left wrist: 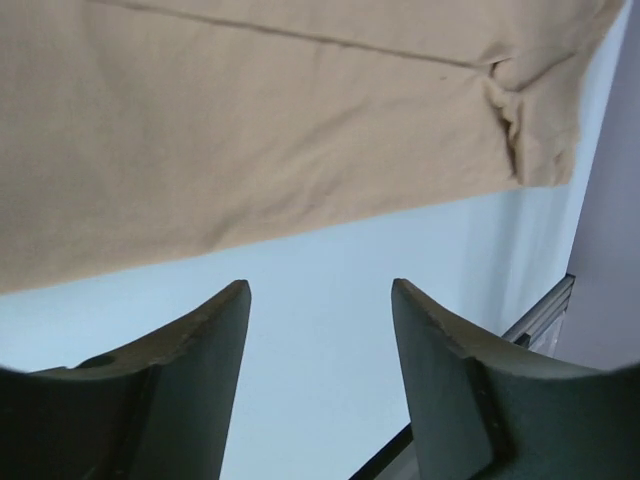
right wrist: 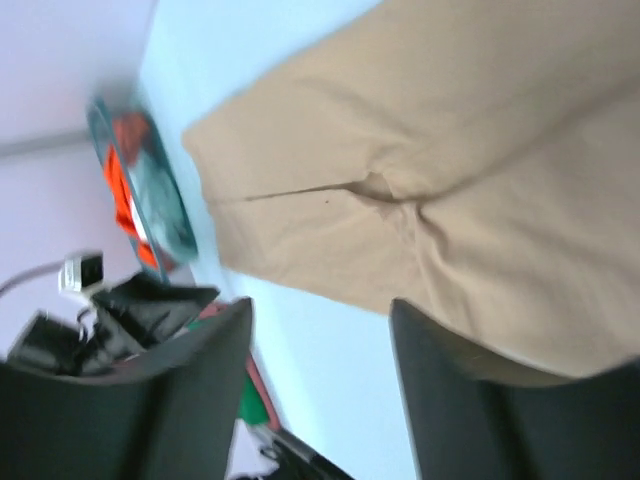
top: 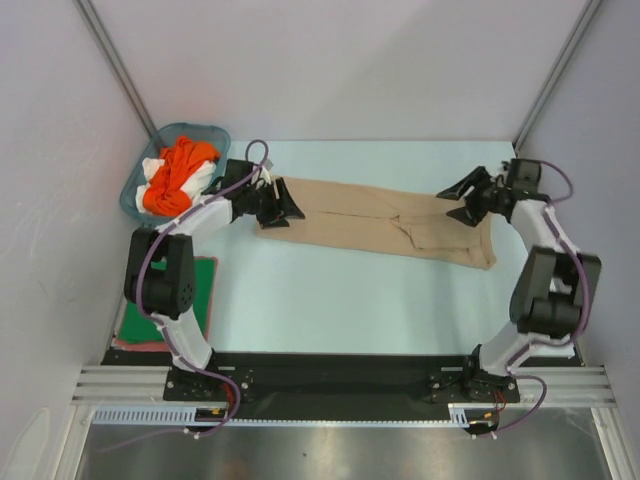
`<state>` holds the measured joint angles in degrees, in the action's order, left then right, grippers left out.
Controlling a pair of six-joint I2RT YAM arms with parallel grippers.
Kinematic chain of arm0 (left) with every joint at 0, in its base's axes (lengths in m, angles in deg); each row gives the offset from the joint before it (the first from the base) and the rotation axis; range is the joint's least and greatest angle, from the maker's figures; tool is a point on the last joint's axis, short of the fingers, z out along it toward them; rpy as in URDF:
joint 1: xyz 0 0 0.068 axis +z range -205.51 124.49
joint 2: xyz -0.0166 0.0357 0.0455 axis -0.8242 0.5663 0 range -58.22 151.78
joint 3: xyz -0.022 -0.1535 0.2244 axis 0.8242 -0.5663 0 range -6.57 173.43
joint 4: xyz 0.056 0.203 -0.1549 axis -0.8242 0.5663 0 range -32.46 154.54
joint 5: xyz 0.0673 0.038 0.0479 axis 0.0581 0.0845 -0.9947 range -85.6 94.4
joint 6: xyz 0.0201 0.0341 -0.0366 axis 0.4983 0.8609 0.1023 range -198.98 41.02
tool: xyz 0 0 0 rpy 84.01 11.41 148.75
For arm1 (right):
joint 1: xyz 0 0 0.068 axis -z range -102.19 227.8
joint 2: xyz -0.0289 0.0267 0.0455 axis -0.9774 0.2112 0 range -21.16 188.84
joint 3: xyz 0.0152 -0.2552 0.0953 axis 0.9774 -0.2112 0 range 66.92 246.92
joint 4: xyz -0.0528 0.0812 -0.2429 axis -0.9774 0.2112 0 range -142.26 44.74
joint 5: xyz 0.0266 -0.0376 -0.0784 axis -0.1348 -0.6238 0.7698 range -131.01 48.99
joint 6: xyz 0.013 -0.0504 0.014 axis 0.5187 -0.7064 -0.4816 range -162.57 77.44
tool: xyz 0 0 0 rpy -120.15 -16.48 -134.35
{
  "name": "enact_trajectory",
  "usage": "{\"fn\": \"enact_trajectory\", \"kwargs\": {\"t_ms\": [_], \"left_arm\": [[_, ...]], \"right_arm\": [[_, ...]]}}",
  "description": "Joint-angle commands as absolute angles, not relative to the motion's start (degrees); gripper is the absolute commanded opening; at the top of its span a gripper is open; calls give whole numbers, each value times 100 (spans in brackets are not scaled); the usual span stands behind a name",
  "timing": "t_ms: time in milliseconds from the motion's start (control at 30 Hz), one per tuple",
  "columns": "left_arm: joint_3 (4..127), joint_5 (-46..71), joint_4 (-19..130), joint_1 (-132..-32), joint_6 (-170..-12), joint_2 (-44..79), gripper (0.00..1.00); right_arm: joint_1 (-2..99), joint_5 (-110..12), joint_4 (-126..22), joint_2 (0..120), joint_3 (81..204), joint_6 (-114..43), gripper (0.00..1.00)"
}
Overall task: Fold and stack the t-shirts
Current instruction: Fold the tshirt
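Tan-beige t-shirt (top: 370, 220) lies flat across the middle of the pale blue table (top: 350, 300), folded lengthwise into a long band that runs from 9 o'clock to 3 o'clock in the overhead view. Its sleeves are tucked in and a crease pucker shows toward the 3 o'clock end. By the look of it, the shirt is only partway folded, because the band has not yet been doubled over into a compact packet.

At 10 o'clock, the teal basket (top: 200, 129) holds a crumpled orange t-shirt (top: 175, 175) tangled with a white t-shirt (top: 153, 168), both apparently waiting their turn.

At 8 o'clock, partly hidden under the left arm (top: 165, 280), a dark green t-shirt (top: 203, 290) sits folded on what appears to be a reddish t-shirt (top: 140, 345). Only an edge of the reddish one shows. Two shirts thus look finished and stacked, one is in progress and two are untouched.

The left gripper (left wrist: 320, 290) hovers at the band's 9 o'clock end. Its fingers are spread, and only bare table shows between them, with the cloth just beyond. The right gripper (right wrist: 320, 305) hangs over the 3 o'clock end. Its fingers are also parted with nothing clamped between them, though the shirt's edge lies close to one finger. Neither holds the fabric.
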<state>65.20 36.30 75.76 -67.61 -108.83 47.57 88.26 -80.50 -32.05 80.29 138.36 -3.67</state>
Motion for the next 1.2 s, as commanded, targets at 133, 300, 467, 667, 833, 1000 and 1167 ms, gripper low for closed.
{"fn": "enact_trajectory", "kwargs": {"t_ms": [133,300,467,667,833,1000,1167], "left_arm": [[6288,3420,7891,-6808,-10807,3373,68],[5550,3402,7601,-6817,-11071,2739,68],[5259,3455,7609,-6817,-11001,2396,66],[5162,3587,7741,-6799,-10825,2351,64],[5048,3648,7697,-6799,-10974,2378,64],[5160,3246,7828,-6799,-10931,2457,64],[5653,2963,7925,-6808,-10842,2694,63]], "right_arm": [[9380,-6203,-3027,5517,11591,1127,73],[9767,-5851,-3669,4784,10350,1185,73],[10100,-5719,-4109,4871,9795,789,79],[10426,-5719,-4584,5433,9584,349,77],[10461,-5692,-5479,5688,9373,577,66],[10523,-5526,-5851,6409,9583,753,39],[10672,-5086,-5921,6953,10530,412,8]]}}
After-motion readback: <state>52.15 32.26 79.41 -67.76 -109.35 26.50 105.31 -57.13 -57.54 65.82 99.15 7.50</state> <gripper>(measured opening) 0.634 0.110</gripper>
